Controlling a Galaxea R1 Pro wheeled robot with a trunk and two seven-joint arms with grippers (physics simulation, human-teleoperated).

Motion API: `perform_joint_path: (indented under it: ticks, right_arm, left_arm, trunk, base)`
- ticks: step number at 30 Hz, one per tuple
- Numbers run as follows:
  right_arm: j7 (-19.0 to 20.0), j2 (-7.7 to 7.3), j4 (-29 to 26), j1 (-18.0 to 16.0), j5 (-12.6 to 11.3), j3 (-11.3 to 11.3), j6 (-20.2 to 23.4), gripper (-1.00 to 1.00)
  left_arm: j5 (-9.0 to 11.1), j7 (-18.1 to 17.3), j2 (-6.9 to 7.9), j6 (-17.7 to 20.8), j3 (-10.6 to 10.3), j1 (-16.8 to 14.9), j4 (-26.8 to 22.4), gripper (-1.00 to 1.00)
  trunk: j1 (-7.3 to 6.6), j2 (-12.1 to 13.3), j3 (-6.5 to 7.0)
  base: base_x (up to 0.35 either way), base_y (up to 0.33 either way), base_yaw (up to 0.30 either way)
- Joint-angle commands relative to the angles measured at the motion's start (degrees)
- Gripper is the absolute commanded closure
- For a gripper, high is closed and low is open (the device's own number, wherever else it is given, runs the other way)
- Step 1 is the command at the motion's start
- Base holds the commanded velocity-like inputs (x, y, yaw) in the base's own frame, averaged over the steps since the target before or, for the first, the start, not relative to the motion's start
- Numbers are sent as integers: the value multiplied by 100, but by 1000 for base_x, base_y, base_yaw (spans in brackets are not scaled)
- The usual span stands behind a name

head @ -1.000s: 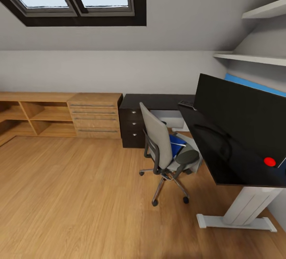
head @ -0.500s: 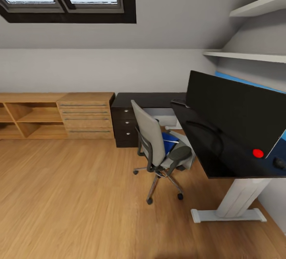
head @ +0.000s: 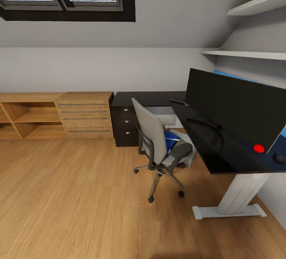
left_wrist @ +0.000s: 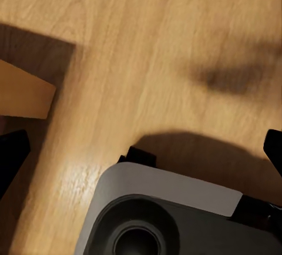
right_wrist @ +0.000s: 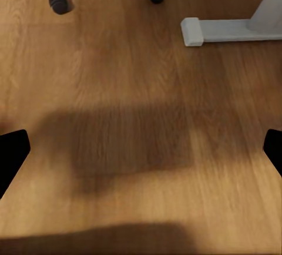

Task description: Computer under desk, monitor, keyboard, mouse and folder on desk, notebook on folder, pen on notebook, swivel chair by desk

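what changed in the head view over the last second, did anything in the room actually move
Only the camera moved: the whole picture slid left, as if the robot turned right, bringing a dark round item at the desk's near end into sight. The swivel chair with the blue folder on its seat, the monitor and the desk keep their places relative to each other. Nothing was grasped or released.

Grey swivel chair (head: 153, 137) (blue folder (head: 171, 140) on seat), beside black desk (head: 222, 155)
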Motion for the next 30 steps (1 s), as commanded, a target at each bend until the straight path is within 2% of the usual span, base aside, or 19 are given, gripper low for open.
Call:
perform_joint_path:
  ticks: [1,6,15,30]
  right_arm:
    - [-4,1,5,-3,3,-2,-16,-100]
    - [5,1,7,-3,6,3,-16,-100]
    - [14,-1,3,-3,6,2,-18,-100]
    - [12,-17,5,-3,3,-5,-16,-100]
  left_arm:
    - [2,3,-1,-9,9,1,-6,-100]
    - [0,2,-1,-12,9,1,-6,-100]
    - [-1,2,-1,-5,9,-1,-6,-100]
    - [-1,11,2,-6,17,1,-6,-100]
  trunk:
    - [22,-44,-23]
    - [132,-244,-111]
    - [330,-605,-261]
    - [659,-1207,-530]
  base:
    - [-5,20,0]
    - [-2,7,-41]
    - [0,1,-193]
    - [0,0,-14]
